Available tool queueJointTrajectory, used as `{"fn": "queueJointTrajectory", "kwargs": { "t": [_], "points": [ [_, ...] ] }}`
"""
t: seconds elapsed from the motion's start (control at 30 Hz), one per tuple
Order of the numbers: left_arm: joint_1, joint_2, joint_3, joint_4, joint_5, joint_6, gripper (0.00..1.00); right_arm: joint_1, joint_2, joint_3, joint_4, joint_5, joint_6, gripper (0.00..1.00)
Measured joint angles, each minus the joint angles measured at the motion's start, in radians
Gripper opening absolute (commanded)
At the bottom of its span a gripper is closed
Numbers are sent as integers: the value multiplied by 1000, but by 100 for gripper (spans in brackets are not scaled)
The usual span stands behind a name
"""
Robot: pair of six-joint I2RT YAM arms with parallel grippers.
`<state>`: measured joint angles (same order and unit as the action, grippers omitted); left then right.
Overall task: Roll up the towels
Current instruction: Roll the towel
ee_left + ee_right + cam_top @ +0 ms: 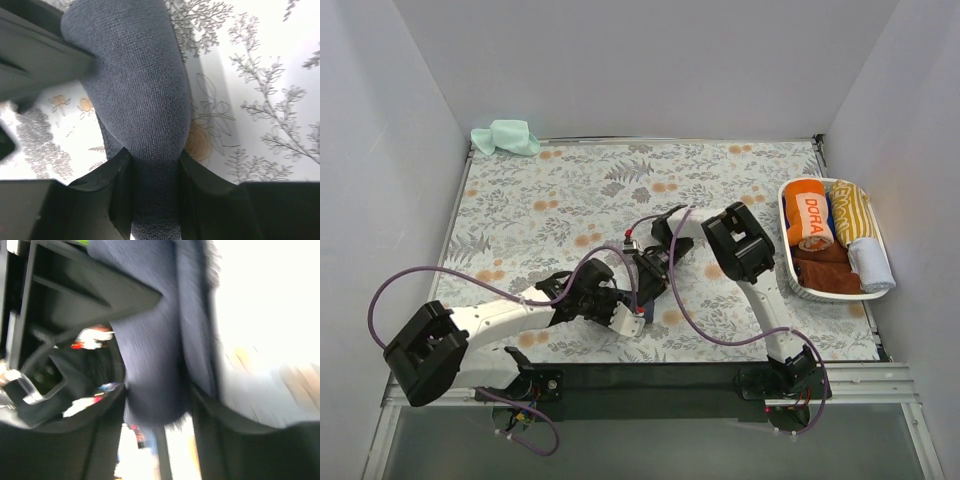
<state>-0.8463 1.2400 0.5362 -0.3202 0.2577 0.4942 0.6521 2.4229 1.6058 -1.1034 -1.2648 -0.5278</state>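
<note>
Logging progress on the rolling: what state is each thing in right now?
Navy towel: rolled.
Left gripper: pinching navy towel.
Right gripper: around navy towel, grip unclear.
Green towel: crumpled, unrolled.
Orange towel, striped towel, grey towel: rolled, in basket.
Brown towel: in basket, bunched.

Floral-covered table (720, 180) holds a mint towel (506, 137) and white basket (783, 240).
</note>
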Motion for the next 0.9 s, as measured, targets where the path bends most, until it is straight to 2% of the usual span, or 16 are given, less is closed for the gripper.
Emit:
{"fn": "queueJointTrajectory", "kwargs": {
  "t": [0.1,0.27,0.4,0.53,0.57,0.6,0.63,0.77,0.9],
  "points": [
    [0,16,31,-65,21,-28,7,-64,-57,0,-8,102,17,67],
    [10,61,101,-177,87,-87,6,-212,-193,2,55,300,18,69],
    [46,142,185,-283,175,-117,7,-298,-389,-31,153,499,2,69],
    [115,277,300,-392,282,-128,7,-283,-656,-138,246,639,-14,70],
    [134,313,328,-419,309,-126,8,-275,-727,-172,277,670,-22,78],
    [154,354,360,-449,338,-125,8,-268,-795,-206,301,698,-27,92],
    [176,397,394,-485,367,-122,8,-259,-858,-238,324,721,-35,98],
    [273,564,516,-627,509,-100,9,-211,-1078,-376,413,790,-95,98],
    [332,694,600,-743,612,-72,8,-150,-1189,-465,435,783,-119,98]
  ]
}}
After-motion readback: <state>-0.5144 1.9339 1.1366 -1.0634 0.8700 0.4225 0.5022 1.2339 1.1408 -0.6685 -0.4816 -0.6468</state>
